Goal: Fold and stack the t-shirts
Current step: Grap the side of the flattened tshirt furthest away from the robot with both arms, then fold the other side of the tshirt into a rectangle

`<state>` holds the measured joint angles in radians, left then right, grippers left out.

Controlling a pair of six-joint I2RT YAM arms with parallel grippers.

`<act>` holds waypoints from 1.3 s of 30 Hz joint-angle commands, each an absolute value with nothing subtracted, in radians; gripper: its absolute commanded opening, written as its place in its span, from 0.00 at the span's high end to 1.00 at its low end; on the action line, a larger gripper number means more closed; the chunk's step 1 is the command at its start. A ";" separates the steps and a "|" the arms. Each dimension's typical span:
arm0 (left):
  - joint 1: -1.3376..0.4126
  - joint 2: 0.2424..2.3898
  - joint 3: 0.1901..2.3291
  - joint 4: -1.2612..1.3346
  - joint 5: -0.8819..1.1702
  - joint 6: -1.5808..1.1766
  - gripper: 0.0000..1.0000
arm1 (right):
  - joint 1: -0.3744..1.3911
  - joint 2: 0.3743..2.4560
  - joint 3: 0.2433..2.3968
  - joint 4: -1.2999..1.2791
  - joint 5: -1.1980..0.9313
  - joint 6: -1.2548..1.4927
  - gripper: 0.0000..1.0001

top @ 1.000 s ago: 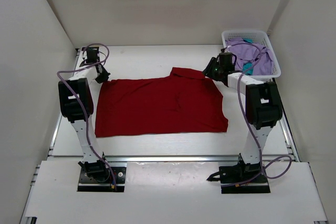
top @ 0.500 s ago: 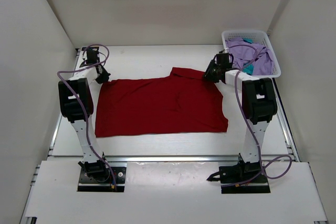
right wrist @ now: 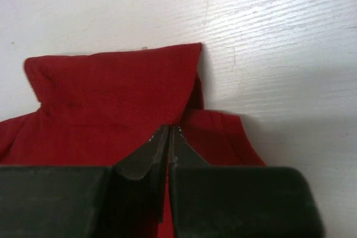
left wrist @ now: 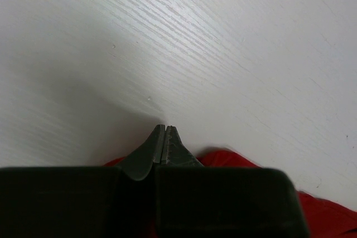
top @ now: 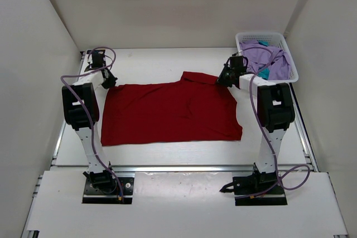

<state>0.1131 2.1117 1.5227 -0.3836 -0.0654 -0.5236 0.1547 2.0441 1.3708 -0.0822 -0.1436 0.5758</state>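
Both arms reach far forward from their bases, elbows raised high. The left end effector (top: 107, 80) sits low at the far left, fingertips pressed together; the right end effector (top: 223, 77) is low too, angled inward, its jaws likewise closed tight
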 commanded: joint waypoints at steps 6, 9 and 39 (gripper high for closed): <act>0.112 1.970 1.465 -0.333 -0.032 -0.555 1.00 | 0.150 1.844 1.362 -0.066 -0.181 0.565 1.00; 0.124 1.936 1.433 -0.316 -0.038 -0.566 1.00 | 0.149 1.769 1.339 -0.081 -0.196 0.574 1.00; 0.241 1.433 0.876 -0.139 0.021 -0.632 1.00 | 0.049 1.043 0.870 -0.204 -0.560 0.609 1.00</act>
<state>0.2348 1.4563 0.8894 -0.1463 0.0265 -0.6239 0.0750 1.0962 0.9199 -0.2054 -0.4820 0.5838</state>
